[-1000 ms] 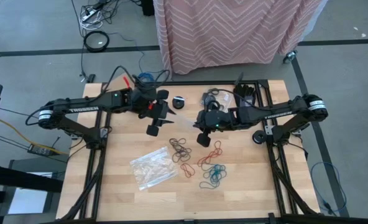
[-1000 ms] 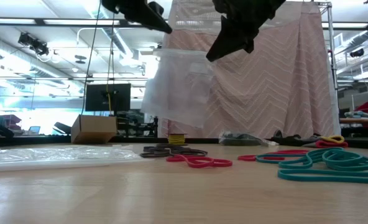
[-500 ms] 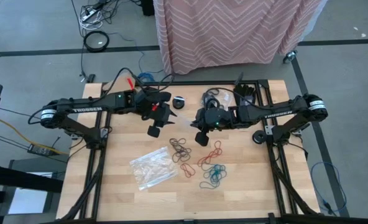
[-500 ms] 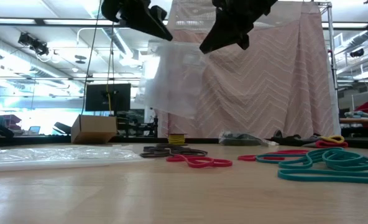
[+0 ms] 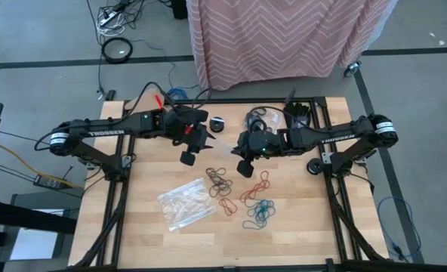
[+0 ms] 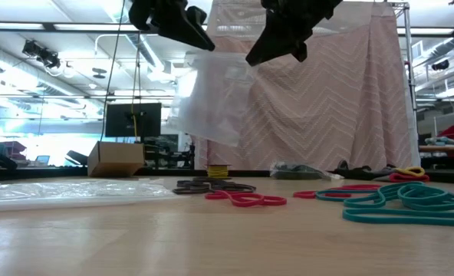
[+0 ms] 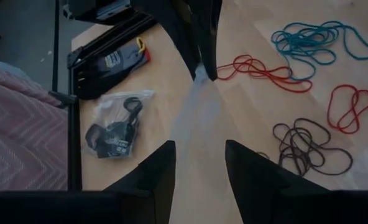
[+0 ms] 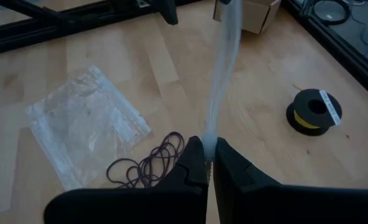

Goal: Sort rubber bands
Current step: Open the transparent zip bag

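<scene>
Biggest thing first: the wooden table (image 5: 299,227) looks the same as a second ago. A flat clear crinkly plastic bag (image 5: 186,202) lies on it below and off to the side of both arms, untouched.

The real change is up in the air. A second clear plastic bag (image 6: 215,100) hangs between the two arms. In the last second its top edge got pulled up and over toward the left end effector (image 7: 199,149), which has nudged in closer.

The left fingers have narrowed a bit, but there's still a visible gap with the bag's edge running into it. I can't tell if they've actually got a pinch on it yet. The right end effector (image 8: 210,146) is clamped tight on the bag's other edge.

The rubber bands haven't budged. The dark brown loops (image 5: 220,181), red loops (image 5: 254,185) and teal loops (image 5: 260,214) all sit loose on the table, down below both end effectors.

My read: it's setting up to spread the bag mouth, so no actual sorting has happened yet.
</scene>
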Robot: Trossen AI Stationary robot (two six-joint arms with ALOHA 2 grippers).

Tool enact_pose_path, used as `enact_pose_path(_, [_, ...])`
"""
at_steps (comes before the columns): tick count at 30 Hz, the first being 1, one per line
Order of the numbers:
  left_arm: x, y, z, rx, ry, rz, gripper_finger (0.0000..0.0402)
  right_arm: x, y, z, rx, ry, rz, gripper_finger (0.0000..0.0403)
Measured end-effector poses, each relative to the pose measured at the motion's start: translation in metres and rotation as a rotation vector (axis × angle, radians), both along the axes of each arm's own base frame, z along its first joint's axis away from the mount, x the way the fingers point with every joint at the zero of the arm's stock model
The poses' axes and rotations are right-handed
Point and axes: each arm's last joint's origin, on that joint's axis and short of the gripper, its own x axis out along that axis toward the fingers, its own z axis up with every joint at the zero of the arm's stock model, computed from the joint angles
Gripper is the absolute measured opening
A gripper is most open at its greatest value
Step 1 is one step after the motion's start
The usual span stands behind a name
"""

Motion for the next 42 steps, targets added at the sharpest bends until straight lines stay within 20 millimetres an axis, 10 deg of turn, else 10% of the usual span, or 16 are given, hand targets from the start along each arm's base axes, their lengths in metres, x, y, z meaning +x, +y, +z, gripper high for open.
enact_pose_path(31, [-0.005, 0.002, -0.013, 0.023, 0.143, 0.052, 0.0143, 0.007, 0.003, 0.009, 0.056, -0.113, 0.076, 0.0002])
enact_pose_path(42, [0.003, 0.005, -0.022, 0.043, 0.17, 0.119, 0.0034, 0.007, 0.008, 0.01, 0.088, -0.126, 0.117, 0.0002])
